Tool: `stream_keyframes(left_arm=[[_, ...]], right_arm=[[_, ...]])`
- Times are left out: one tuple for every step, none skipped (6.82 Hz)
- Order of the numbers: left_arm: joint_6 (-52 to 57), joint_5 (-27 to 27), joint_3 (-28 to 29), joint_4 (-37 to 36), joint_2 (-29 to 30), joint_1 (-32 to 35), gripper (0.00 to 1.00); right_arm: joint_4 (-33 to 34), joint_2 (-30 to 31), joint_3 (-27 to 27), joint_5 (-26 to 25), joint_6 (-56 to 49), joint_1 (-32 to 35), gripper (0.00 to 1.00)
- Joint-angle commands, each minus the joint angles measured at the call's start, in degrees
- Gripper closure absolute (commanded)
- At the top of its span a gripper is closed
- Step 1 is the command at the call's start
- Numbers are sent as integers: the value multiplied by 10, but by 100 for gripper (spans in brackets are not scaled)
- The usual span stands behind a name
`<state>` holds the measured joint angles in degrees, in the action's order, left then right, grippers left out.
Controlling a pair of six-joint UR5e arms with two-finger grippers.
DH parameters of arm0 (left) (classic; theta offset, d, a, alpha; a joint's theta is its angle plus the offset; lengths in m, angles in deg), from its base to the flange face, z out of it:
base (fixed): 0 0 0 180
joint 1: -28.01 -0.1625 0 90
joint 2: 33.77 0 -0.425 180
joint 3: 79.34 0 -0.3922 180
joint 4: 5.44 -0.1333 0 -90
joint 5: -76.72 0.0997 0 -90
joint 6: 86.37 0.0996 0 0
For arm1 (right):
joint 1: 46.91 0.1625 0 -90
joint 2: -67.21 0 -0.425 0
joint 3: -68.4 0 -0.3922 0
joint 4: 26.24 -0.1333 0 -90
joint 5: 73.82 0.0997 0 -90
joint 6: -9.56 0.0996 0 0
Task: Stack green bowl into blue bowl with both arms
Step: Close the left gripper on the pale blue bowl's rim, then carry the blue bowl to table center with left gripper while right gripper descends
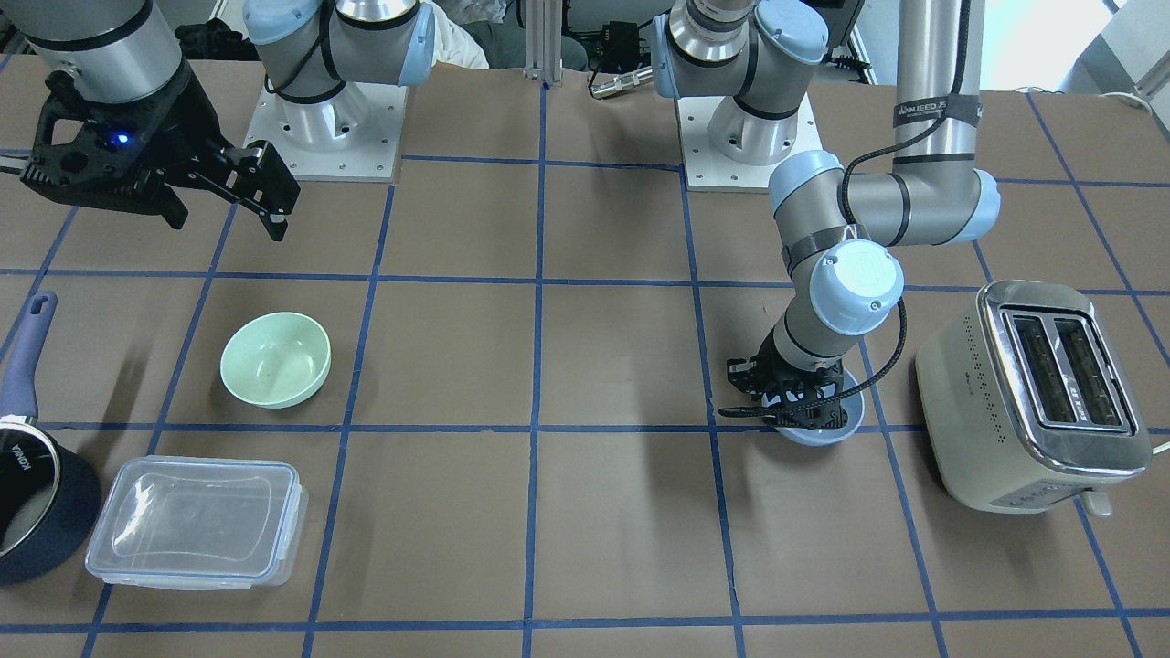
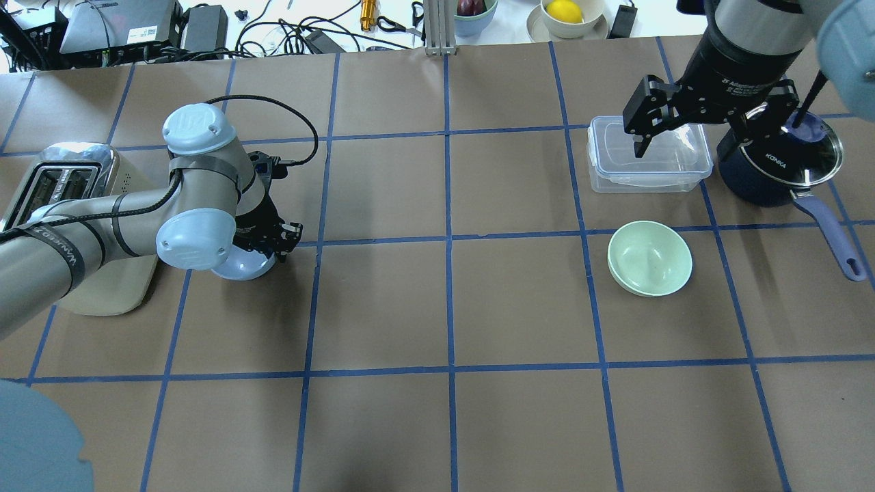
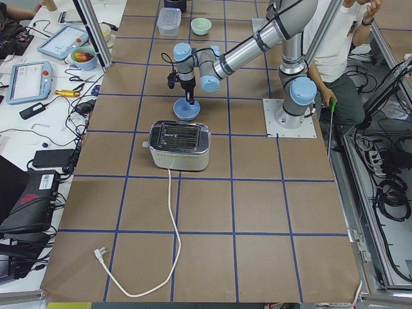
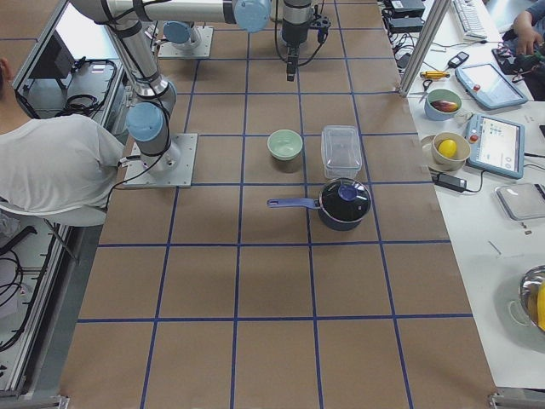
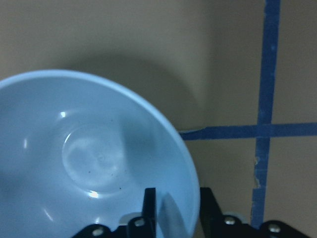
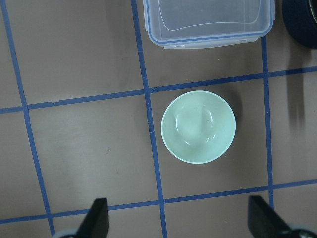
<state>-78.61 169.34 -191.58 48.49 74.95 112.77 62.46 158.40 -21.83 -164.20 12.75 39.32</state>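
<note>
The pale green bowl [image 1: 275, 358] sits upright on the table; it also shows in the overhead view [image 2: 649, 257] and, straight below the camera, in the right wrist view [image 6: 198, 126]. My right gripper [image 1: 224, 208] hangs open and empty high above it, toward the robot's side [image 6: 178, 218]. The light blue bowl [image 2: 243, 266] stands on the table by the toaster. My left gripper [image 2: 273, 242] is down on it. In the left wrist view its jaws [image 5: 178, 213] are close together, one finger inside the blue bowl [image 5: 89, 158] and one outside, closing on the rim.
A cream toaster [image 1: 1033, 393] stands right beside the blue bowl. A clear lidded plastic container [image 1: 196, 521] and a dark navy saucepan [image 1: 37, 493] with a long handle lie just past the green bowl. Brown paper with blue tape lines lies between the two bowls.
</note>
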Motion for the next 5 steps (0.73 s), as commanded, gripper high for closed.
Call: stream_keyframes(left_arm=[[-1, 17, 19, 1, 1, 14, 100], [-31, 22, 37, 8, -4, 59, 100], [-128, 17, 82, 25, 8, 124, 100], [-230, -10, 144, 65, 25, 193, 100], [-333, -42, 196, 71, 52, 244, 100]], right_arm=[[1, 0, 0, 0, 1, 0, 0], [0, 0, 0, 0, 0, 0, 0], [1, 0, 0, 0, 0, 0, 0], [0, -1, 0, 1, 0, 0, 0], [-2, -2, 1, 1, -2, 0, 0]])
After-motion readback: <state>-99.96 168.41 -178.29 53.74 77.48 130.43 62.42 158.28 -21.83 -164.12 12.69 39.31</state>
